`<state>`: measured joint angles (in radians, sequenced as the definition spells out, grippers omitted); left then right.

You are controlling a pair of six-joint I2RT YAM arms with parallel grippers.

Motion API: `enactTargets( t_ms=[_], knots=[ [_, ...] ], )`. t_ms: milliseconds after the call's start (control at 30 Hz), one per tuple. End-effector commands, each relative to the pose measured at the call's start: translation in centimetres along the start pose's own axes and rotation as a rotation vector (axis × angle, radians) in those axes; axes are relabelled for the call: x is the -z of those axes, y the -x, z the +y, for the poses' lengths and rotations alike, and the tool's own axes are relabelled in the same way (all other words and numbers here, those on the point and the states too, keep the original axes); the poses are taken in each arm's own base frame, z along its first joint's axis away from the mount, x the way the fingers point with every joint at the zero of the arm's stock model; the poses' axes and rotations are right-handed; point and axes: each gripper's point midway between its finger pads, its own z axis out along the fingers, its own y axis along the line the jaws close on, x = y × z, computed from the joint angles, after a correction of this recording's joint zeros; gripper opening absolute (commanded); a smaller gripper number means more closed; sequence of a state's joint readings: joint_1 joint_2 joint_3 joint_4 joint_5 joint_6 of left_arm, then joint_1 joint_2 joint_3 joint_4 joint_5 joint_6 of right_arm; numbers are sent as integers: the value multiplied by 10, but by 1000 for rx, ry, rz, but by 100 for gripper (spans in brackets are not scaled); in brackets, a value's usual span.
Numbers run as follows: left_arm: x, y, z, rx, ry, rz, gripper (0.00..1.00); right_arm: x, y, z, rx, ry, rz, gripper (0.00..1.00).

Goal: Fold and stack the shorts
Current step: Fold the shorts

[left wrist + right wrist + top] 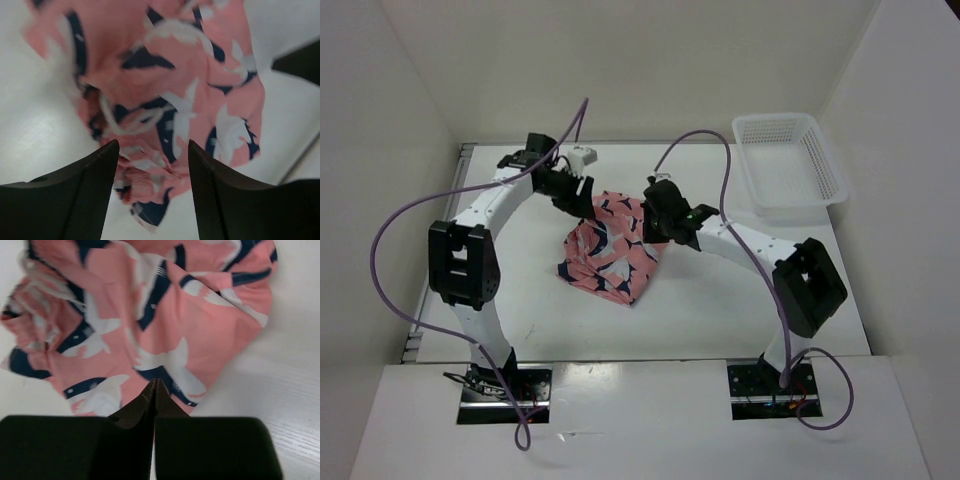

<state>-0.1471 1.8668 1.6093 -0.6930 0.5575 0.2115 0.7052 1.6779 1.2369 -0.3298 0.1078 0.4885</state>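
The salmon-pink shorts [610,248] with navy-and-white shapes lie crumpled in the middle of the white table. My left gripper [582,200] is at their far left corner. In the left wrist view it [153,150] stands open, its two dark fingers either side of a bunched hem of the shorts [175,90]. My right gripper [656,228] is above their right edge. In the right wrist view it [155,385] is shut, tips pressed together above the shorts [150,315], holding no cloth.
A white mesh plastic basket [775,122] stands at the back right of the table, apart from the shorts. Purple cables loop over both arms. White walls close in the table at the left, back and right.
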Motion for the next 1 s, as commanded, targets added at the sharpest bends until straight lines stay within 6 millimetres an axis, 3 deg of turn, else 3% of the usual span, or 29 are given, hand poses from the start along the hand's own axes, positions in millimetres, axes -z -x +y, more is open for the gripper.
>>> enactTargets(
  t_ms=[0,100,200,233,333,367,433,500,533,633,667,733,767,800,967],
  knots=[
    [-9,-37,-36,47,-184,83,64,-14,14,-1,-74,25,-50,0],
    [-24,-55,-52,51,-212,142,64,-33,10,-18,-92,-13,-31,0],
    [-45,-72,-50,48,-162,189,64,-49,-3,-37,-118,-60,25,0],
    [-50,-92,-33,78,-64,240,64,-60,-11,-41,-116,-75,51,0],
    [-62,-123,1,98,89,303,64,-80,-18,-55,-133,-108,99,0],
    [-65,-140,3,114,97,344,64,-85,-20,-58,-131,-124,106,0],
    [-66,-150,12,136,128,358,64,-97,-19,-67,-137,-154,107,0],
    [-67,-162,13,155,142,391,64,-104,-5,-74,-169,-171,81,0],
    [-69,-167,15,159,148,406,64,-111,-5,-86,-181,-202,87,0],
    [-71,-171,12,170,128,417,64,-117,19,-102,-213,-247,41,0],
    [-69,-173,7,167,102,429,66,-122,19,-103,-213,-249,45,0],
    [-69,-168,-8,178,-4,405,69,-127,38,-107,-219,-239,17,0],
    [-69,-167,-15,190,-39,402,70,-133,33,-109,-203,-248,36,0],
    [-70,-160,-20,192,-75,378,72,-135,48,-105,-183,-233,10,0],
    [-68,-135,-24,152,-89,334,77,-130,70,-97,-149,-218,-17,0]
  ],
)
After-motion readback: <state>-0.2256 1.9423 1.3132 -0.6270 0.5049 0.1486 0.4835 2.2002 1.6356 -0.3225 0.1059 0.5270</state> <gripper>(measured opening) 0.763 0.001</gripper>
